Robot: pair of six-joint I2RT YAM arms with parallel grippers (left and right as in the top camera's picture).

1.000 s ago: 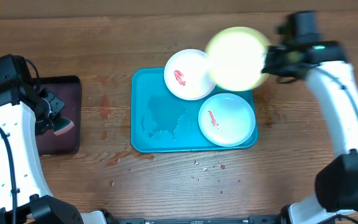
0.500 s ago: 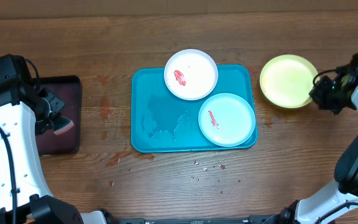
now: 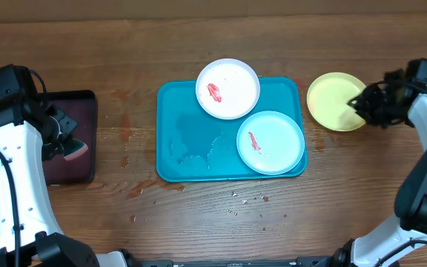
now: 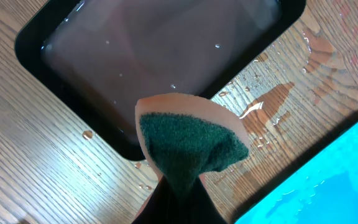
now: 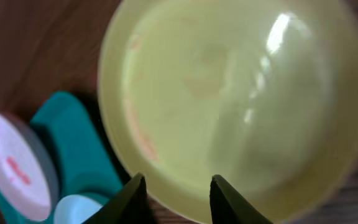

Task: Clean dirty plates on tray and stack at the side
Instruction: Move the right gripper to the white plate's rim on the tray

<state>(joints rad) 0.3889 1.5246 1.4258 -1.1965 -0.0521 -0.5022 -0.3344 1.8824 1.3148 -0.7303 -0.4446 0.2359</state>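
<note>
The teal tray (image 3: 191, 148) sits mid-table. On it are a white plate (image 3: 228, 89) and a pale mint plate (image 3: 270, 142), each with a red smear. The yellow-green plate (image 3: 332, 101) lies on the table right of the tray and fills the right wrist view (image 5: 229, 106). My right gripper (image 3: 367, 104) is open at that plate's right rim, its fingertips (image 5: 176, 186) spread over the near rim. My left gripper (image 3: 64, 144) is shut on a green-and-orange sponge (image 4: 188, 143) above the black tray's edge.
A black tray (image 3: 71, 137) holding water stands at the left and shows in the left wrist view (image 4: 154, 56). Water drops and red smears spot the wood around the teal tray, which is wet inside.
My right gripper carried the yellow-green plate off the tray's back right corner, set it on the table to the right, and let it go. The left arm has not moved.
</note>
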